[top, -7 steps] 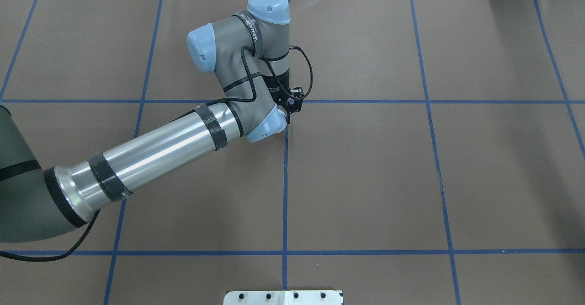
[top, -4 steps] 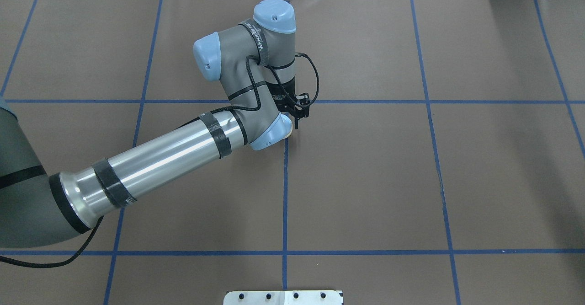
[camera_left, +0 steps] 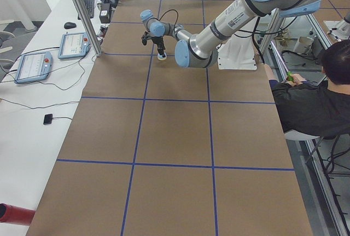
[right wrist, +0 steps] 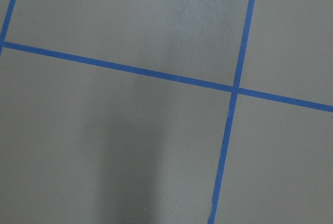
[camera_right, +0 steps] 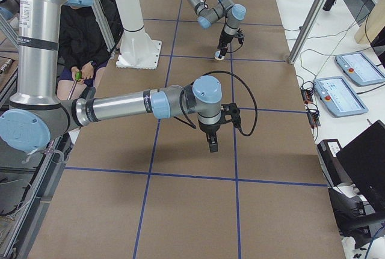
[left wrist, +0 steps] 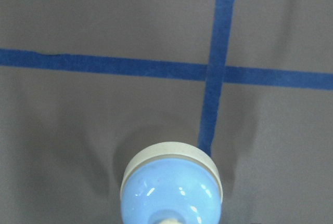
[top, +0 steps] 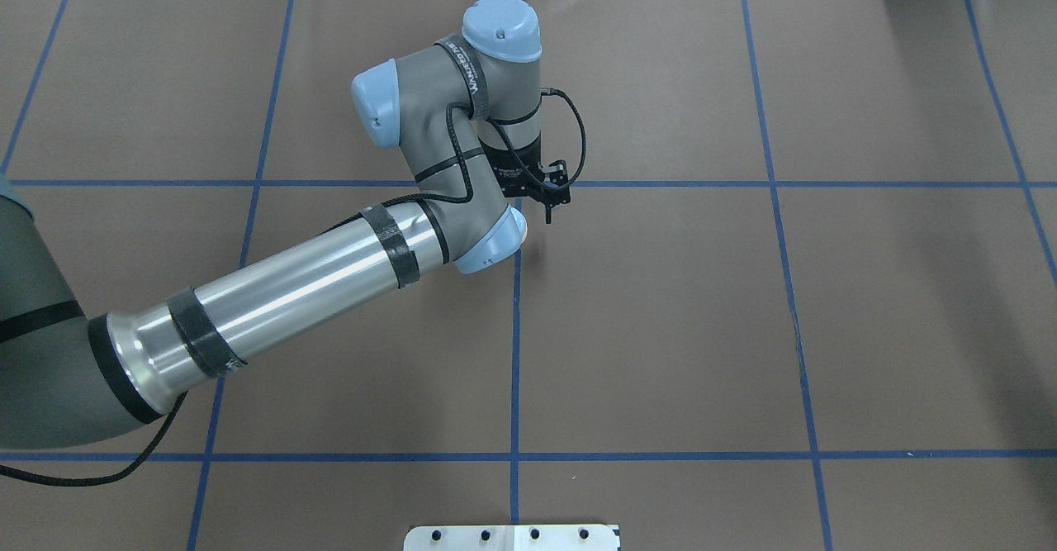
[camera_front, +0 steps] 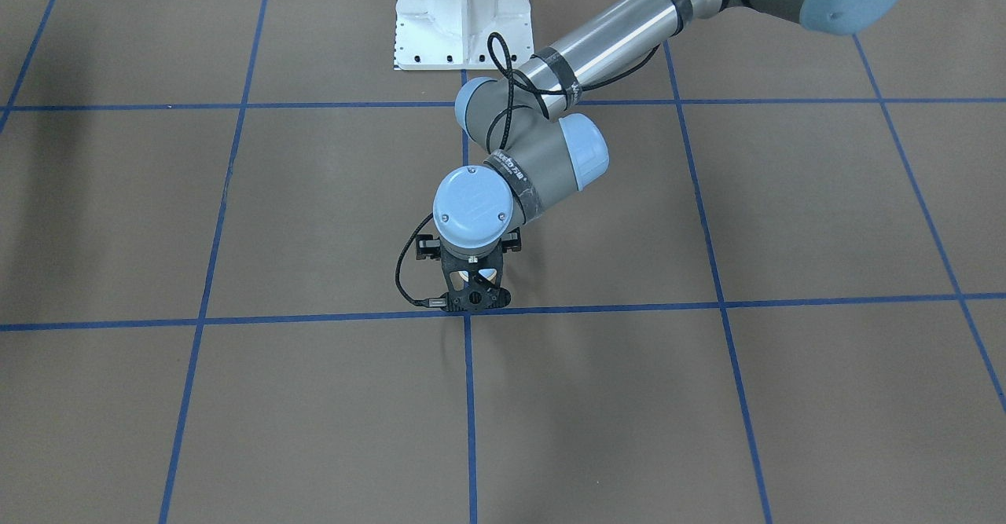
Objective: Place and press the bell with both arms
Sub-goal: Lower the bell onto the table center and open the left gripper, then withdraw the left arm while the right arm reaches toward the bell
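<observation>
As the left gripper [camera_front: 471, 300] has edged rightward in the overhead view, the bell [left wrist: 171, 187] lies beneath it, beside a tape crossing [left wrist: 213, 72] on the surface [top: 661, 328]; fingers' opening: cannot tell; placement seems nearly done; press pending.

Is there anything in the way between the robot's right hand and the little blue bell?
Nothing stands on the brown table between the right gripper and the bell. But the left gripper hangs right over the bell.
</observation>
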Robot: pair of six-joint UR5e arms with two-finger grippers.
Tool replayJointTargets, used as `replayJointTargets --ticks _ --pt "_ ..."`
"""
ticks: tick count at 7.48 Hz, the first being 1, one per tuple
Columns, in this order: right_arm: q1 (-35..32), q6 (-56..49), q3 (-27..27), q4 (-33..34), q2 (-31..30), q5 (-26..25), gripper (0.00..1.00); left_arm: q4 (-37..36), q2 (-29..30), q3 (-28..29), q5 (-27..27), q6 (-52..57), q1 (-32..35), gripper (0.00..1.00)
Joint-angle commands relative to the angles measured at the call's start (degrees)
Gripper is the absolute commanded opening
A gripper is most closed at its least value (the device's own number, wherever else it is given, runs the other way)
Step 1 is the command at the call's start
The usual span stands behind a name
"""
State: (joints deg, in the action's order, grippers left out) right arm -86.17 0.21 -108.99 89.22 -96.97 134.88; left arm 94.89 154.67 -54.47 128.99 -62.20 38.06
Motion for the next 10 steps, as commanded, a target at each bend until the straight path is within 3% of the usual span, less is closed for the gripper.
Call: replayJointTargets --ticks 1,4,7,8,10 --pt "2.5 3.5 0.5 1.1 4.4 0.0 1.0 -5.1 -3.6 -8.5 0.1 1.8 4.2 1.0" --pt "10.5 10.7 0.5 0.6 11.3 -0.2 1.0 -7.9 -17.7 -23.4 0.2 11.5 11.4 1.0" --pt "19.9 23.3 2.0 0.3 23.9 -1.8 0.99 -7.9 -36.3 -38.0 0.2 28.1 19.5 1.0" --pt "23.7 27.6 2.5 0.3 27.8 -2.4 0.98 -7.9 -42.5 -41.7 0.1 34.4 22.7 1.0" --pt "31.7 32.2 3.0 0.3 33.5 -8.5 0.98 -7.9 -52.3 -44.8 0.0 51.0 31.3 1.0"
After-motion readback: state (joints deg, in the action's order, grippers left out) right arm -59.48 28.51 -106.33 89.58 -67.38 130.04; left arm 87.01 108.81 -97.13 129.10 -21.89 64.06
